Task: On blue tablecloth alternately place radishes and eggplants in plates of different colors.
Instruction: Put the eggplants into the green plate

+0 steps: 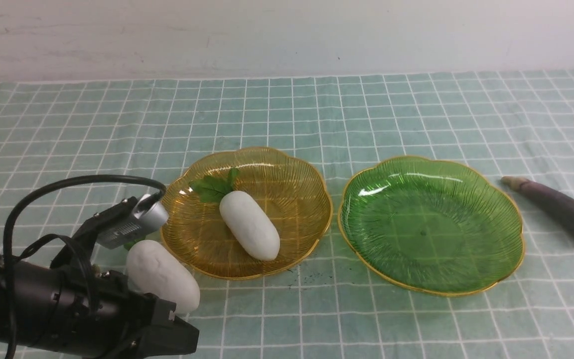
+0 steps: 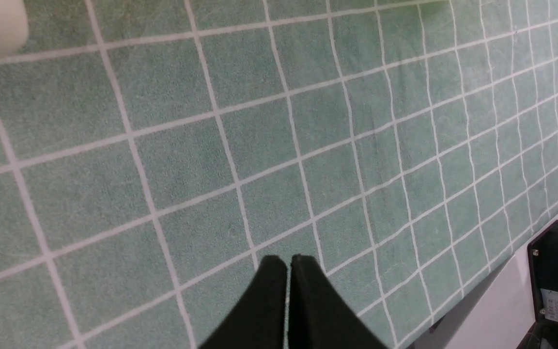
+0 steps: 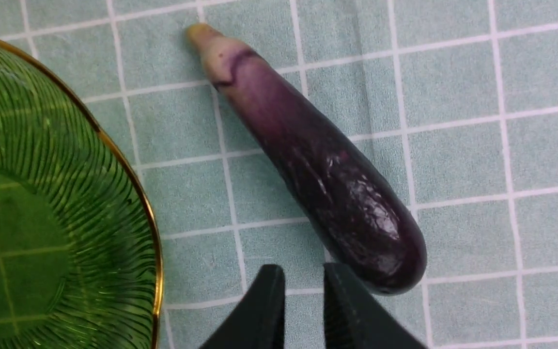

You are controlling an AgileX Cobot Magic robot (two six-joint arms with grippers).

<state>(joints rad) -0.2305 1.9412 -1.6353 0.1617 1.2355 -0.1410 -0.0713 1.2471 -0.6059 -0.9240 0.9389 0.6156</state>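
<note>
- The right gripper (image 3: 303, 271) hovers over the blue tablecloth (image 1: 317, 109). Its jaws are a narrow gap apart, with only cloth showing between them.
- Well below its fingertips lies the eggplant (image 3: 317, 169), flat on the cloth. The dark rounded end is nearest the gripper and the pale stem end points toward the green plate (image 3: 114, 150).
- The eggplant lies outside that plate, near its right rim and not touching it.
- The left gripper (image 2: 287, 261) has its jaws pressed together on nothing and hangs over bare cloth at the front left.
- Next to the left arm a second radish (image 1: 162, 274) lies on the cloth, just beside the amber plate (image 1: 292, 199) — I cannot tell whether they touch.
- The amber plate sits left of the green one, their rims close but apart. It holds one radish (image 1: 249, 232) lying on the slant, leafy top toward the far left.
</note>
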